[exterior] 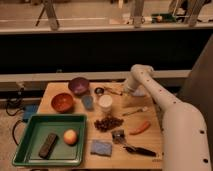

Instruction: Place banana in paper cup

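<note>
Nearest lay a green rectangular plastic tray (30,131) holding a dark flat block (49,145) and a round orange-yellow fruit (70,136), with a blue square cloth (101,148) just right of it on the wooden table (56,88). Farther in sat an orange carrot-like piece (140,128) and a heap of dark brown bits (108,123). Beyond them, near the table's middle, stood the plain white cylindrical paper cup (105,103), upright, a brown-orange bowl (62,102) to its left. At the far edge, past a purple bowl (79,85) and a tiny dark metal cup (99,91), lay the small slim pale yellow-tan banana (114,91), just beside the gripper (124,92) at the end of the white arm (150,87), which hung low over that edge. Whether the gripper was open, closed or already gripping the banana could not be told. The banana looked light, soft-skinned and easily bruised, so a gentle pinch across its middle seemed best. Being about as long as the cup is wide, it would probably need to go in end first.
</note>
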`<action>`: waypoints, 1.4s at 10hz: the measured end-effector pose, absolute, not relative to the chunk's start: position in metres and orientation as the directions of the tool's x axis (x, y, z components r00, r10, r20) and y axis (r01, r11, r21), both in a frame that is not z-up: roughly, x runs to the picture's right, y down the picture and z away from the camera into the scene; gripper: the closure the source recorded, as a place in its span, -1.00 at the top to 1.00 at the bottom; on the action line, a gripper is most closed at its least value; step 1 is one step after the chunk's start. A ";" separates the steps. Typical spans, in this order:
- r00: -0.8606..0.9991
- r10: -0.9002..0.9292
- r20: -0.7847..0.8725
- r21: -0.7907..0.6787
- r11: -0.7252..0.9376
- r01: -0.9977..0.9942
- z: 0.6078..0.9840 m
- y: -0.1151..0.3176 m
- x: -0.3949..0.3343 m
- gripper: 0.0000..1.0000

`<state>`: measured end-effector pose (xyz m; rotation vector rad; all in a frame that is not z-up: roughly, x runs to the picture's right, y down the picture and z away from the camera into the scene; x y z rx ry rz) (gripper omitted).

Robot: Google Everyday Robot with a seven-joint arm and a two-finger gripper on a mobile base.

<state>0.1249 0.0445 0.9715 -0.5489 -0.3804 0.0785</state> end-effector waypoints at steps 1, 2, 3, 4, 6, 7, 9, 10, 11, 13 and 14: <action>0.927 0.183 0.328 -0.519 0.854 0.015 0.971 0.044 0.126 0.60; 0.926 0.202 0.318 -0.520 0.854 -0.008 0.972 0.043 0.127 0.60; 0.924 0.225 0.309 -0.522 0.852 -0.033 0.975 0.042 0.130 0.60; 0.920 0.243 0.307 -0.523 0.851 -0.050 0.978 0.040 0.132 0.60; 0.909 0.277 0.310 -0.523 0.849 -0.081 0.986 0.037 0.130 0.60; 0.900 0.301 0.316 -0.529 0.843 -0.097 0.991 0.038 0.130 0.60; 0.885 0.330 0.328 -0.536 0.837 -0.113 0.998 0.040 0.129 0.60; 0.878 0.339 0.339 -0.539 0.834 -0.115 1.001 0.038 0.125 0.60; 0.873 0.342 0.347 -0.540 0.834 -0.112 1.002 0.037 0.119 0.60; 0.867 0.346 0.358 -0.541 0.834 -0.110 1.003 0.033 0.112 0.60; 0.865 0.348 0.362 -0.542 0.834 -0.109 1.003 0.031 0.109 0.60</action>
